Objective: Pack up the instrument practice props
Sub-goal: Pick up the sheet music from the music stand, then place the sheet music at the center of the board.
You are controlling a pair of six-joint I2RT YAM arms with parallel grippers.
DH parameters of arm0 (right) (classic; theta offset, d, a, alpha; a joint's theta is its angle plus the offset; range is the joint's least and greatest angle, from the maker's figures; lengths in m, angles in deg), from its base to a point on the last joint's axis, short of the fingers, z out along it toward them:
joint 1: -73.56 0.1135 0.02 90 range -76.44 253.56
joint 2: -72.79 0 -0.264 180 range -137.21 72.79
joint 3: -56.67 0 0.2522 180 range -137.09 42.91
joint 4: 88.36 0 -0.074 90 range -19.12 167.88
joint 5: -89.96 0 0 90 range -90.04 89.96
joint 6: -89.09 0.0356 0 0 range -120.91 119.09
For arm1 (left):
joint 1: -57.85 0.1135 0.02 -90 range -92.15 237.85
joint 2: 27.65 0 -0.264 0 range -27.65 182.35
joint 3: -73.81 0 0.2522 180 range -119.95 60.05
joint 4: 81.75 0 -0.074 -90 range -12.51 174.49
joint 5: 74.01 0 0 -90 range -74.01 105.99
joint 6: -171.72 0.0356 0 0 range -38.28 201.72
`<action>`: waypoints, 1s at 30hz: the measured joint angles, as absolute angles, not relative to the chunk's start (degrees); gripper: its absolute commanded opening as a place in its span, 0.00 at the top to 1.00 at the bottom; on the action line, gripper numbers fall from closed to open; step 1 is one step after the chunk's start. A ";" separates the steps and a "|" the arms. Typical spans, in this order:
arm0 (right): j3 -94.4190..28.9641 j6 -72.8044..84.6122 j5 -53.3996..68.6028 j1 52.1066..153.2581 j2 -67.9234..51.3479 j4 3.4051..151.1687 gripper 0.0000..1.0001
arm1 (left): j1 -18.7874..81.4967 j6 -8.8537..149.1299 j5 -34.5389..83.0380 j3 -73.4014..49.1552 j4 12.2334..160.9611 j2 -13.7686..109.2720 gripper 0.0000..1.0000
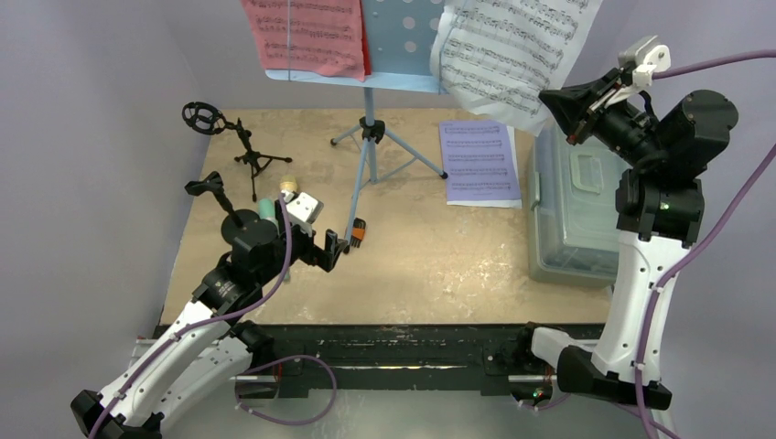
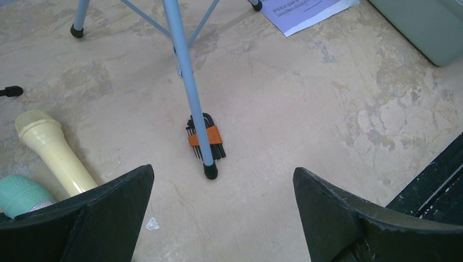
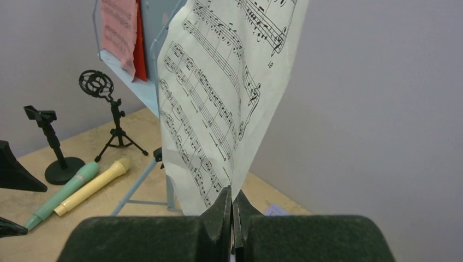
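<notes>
Right fingers clamped on limp white sheet-music page, left fingers apart over mottled tabletop

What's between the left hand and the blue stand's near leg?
Nothing visible. The open left hand faces the leg with only table between. A hex-key set lies just behind its foot.

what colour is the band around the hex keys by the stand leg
Orange. The band on the hex keys shows best in the left wrist view.
</notes>
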State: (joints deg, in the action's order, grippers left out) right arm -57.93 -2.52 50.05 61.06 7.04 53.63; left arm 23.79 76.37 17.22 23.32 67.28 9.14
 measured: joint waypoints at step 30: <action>-36.49 -3.89 49.41 56.23 8.63 55.91 1.00 | 23.79 76.37 17.33 23.32 67.28 9.27 0.00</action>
State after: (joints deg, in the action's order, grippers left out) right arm -36.49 -3.89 49.41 56.23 8.63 55.91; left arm 23.79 76.37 17.33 23.32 67.28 9.27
